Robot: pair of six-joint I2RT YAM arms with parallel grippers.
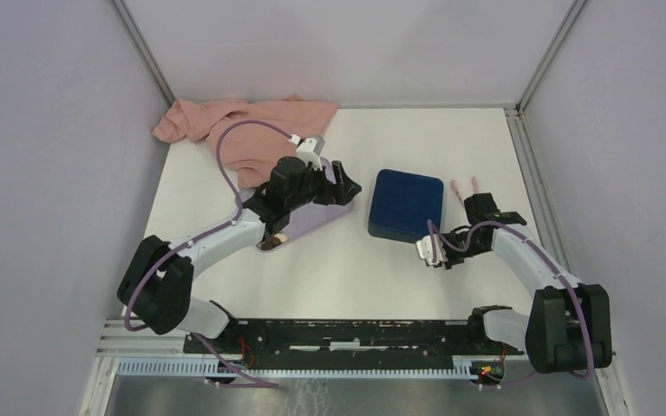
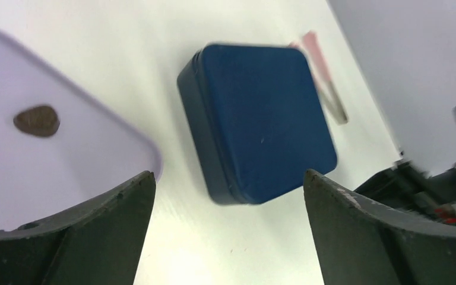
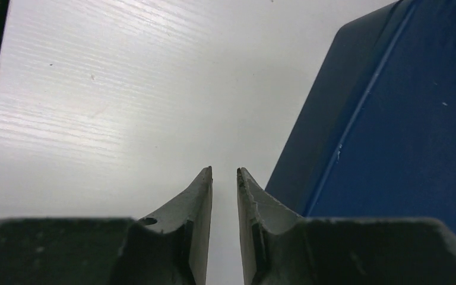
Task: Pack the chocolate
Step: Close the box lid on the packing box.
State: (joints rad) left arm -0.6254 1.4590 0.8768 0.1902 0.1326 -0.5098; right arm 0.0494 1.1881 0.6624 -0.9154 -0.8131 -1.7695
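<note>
Left wrist: one brown chocolate (image 2: pixel 36 120) sits on the lilac tray (image 2: pixel 83 148), box (image 2: pixel 267 119) near it (lid on); left end effector (image 2: pixel 227 178) wide apart, empty; right end effector (image 3: pixel 224 172) nearly together, slim gap, empty, beside box.

White table (image 1: pixel 338 269), blue box (image 1: pixel 406 204), lilac tray (image 2: pixel 83 160), pink cloth (image 1: pixel 243 121)

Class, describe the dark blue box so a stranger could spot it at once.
Start at the white table seen from above. Near its middle lies the dark blue box. It alone is square and navy; the tray to its left is lilac and flat.
</note>
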